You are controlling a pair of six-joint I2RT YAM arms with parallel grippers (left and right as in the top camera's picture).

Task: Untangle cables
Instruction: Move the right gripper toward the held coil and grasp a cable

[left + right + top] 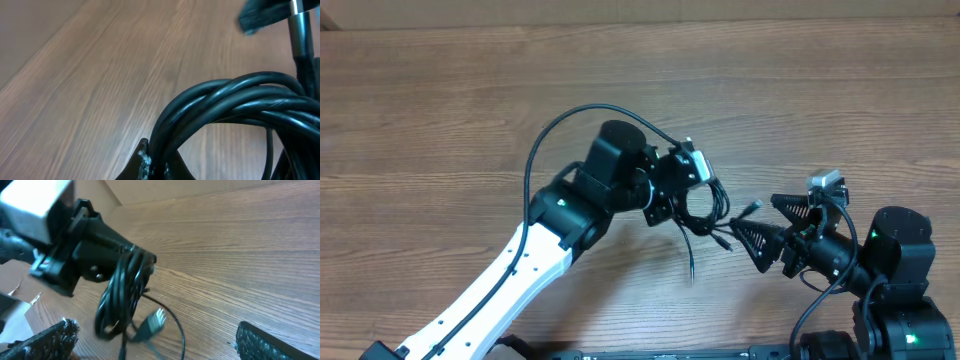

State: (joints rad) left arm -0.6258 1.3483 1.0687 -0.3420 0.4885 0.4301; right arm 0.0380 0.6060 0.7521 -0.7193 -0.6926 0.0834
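A coiled bundle of thin black cables (705, 207) hangs lifted off the wooden table (440, 110), held by my left gripper (677, 203), which is shut on the coil. In the left wrist view the strands (225, 100) run between the jaws (159, 162). Loose ends with small plugs (750, 207) dangle from the coil toward my right gripper (775, 228). The right gripper is open and empty, its fingers apart just right of the cables. In the right wrist view the coil (120, 297) and a silvery-tipped plug (152, 322) hang ahead of the open jaws (160, 345).
The left arm's own thicker black cable (570, 125) arcs over the arm. The right arm's base (900, 290) sits at the bottom right. A pale strip runs along the table's far edge (640, 10).
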